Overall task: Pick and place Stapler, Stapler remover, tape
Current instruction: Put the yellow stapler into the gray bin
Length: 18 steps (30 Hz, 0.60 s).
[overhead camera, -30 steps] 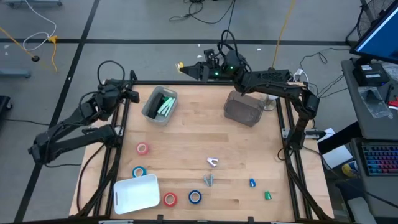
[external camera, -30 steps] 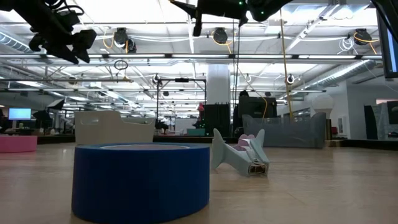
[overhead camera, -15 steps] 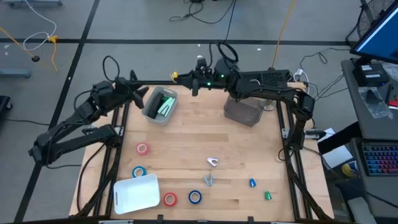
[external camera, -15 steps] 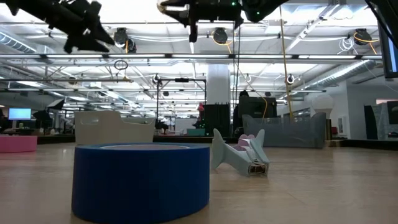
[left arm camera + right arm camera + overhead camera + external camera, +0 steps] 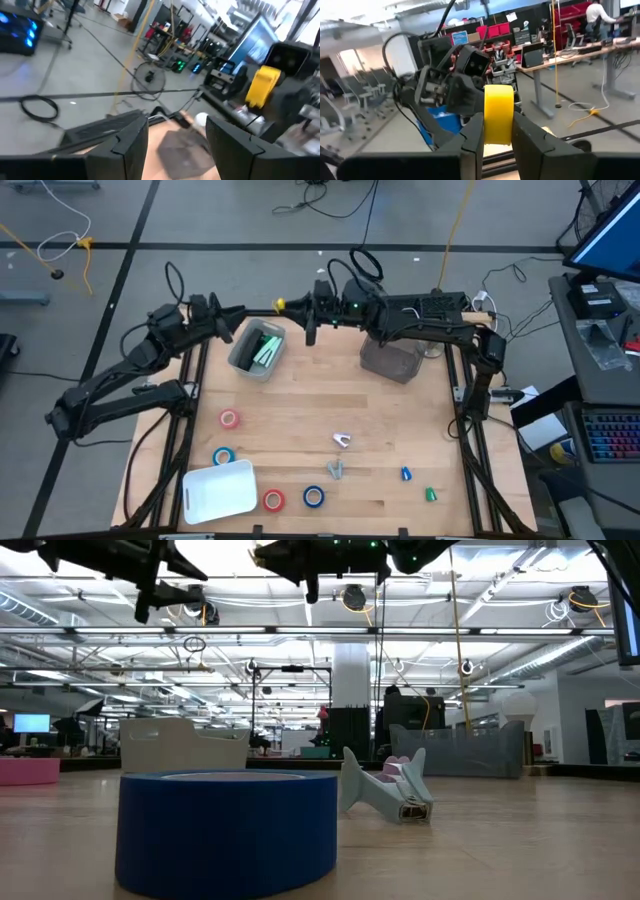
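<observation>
My right gripper hangs over the table's far edge, pointing toward the table's left, shut on a yellow roll. My left gripper is held high near the far left corner. It is open with nothing between its fingers and points level at the yellow roll. On the table lie a pink tape roll, a blue one, a red one and another blue one. A pale stapler remover rests near the middle. Small blue and green things lie at the near right. My right gripper pinches the yellow roll by its two flat sides between its two fingers, about level, coming from the table's right. The roll stands on edge between the fingers, its rounded rim sticking out past them, lifted clear above the table's far edge.
A light grey bin with green things in it stands at the far left, and a dark grey bin at the far right. A white bin sits at the near left. A small grey thing lies near the front.
My left gripper has risen, swung toward the table's right and tipped up until level, now facing the right gripper. My right gripper has moved toward the table's left and slightly down, rolling about its own axis, with the yellow roll still held.
</observation>
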Available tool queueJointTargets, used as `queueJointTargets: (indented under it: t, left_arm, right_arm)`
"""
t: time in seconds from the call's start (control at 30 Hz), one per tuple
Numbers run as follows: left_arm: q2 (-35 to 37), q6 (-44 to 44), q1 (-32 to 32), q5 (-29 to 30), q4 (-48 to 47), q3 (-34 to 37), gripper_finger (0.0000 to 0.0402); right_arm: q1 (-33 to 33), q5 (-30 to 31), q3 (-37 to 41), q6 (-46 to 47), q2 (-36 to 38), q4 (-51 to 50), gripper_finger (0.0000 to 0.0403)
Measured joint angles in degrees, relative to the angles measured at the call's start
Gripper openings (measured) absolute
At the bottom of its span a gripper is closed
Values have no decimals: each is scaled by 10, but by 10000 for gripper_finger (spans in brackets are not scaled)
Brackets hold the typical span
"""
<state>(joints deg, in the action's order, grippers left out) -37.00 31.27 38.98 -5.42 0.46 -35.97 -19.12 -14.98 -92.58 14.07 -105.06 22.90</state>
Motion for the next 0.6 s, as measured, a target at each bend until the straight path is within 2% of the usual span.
queueJointTargets:
  t: [0.3,0.5,0.6]
  left_arm:
    - [-87,66,-9,-64,128,0,198]
    - [-128,14,-25,-127,251,0,198]
    - [-135,-8,-32,-139,285,0,198]
  right_arm:
    - [19,-1,0,-86,0,-1,67]
    - [25,-3,0,-103,0,-25,69]
    - [23,-17,0,-92,0,-30,67]
